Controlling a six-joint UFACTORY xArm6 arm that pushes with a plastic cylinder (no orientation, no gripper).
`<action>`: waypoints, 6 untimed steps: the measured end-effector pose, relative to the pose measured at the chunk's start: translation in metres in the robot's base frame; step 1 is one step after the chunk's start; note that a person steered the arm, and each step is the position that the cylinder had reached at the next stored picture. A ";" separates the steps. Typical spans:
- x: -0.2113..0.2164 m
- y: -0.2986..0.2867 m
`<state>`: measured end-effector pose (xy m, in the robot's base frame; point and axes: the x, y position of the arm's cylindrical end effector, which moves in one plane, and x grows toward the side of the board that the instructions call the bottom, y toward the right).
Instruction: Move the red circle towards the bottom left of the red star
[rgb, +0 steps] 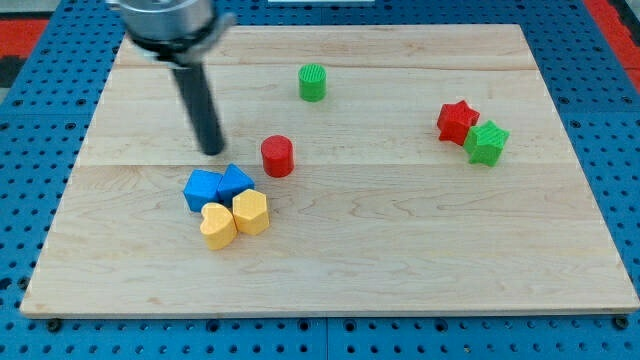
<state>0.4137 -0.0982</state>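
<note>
The red circle stands left of the board's middle. The red star is far to its right, touching a green star at its lower right. My tip is on the board just left of the red circle, with a small gap between them, and just above the blue blocks.
A green circle stands near the top middle. Below my tip sits a cluster: a blue cube, a blue triangle, a yellow heart and a yellow hexagon. The wooden board lies on a blue pegboard.
</note>
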 end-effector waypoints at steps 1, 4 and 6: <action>-0.040 0.109; 0.029 -0.012; -0.017 0.169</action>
